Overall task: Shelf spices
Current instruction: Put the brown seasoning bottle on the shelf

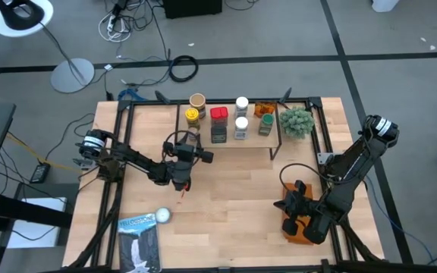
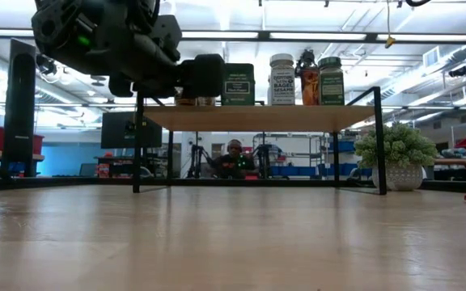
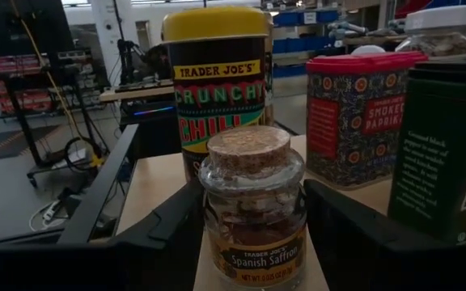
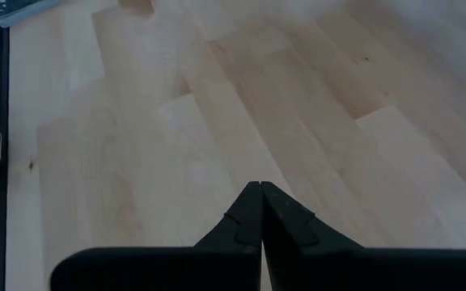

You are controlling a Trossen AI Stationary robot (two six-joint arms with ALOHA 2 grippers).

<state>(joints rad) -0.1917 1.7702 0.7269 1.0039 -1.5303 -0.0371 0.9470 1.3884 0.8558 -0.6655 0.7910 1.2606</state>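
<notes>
The shelf stands at the table's far side with several spices on its board: a yellow-lidded chili jar, a red paprika tin, a dark tin and white-lidded jars. My left gripper is at the shelf's left front corner, level with the board, shut on a small cork-topped saffron jar. A white-topped round thing sits on the table near the left front. My right gripper is shut, low over bare tabletop at the near right. My left gripper pinches the saffron jar's glass body between its two fingers, one on each side. The fingers come level from the table's near side. The jar is upright; its base is cut off in the wrist view, so whether it rests on the board cannot be told.
A small potted plant stands at the shelf's right end. An orange folded cloth lies under my right arm, a blue-and-white booklet at the near left. Bare tabletop lies between the arms. A person sits in the room beyond the shelf.
</notes>
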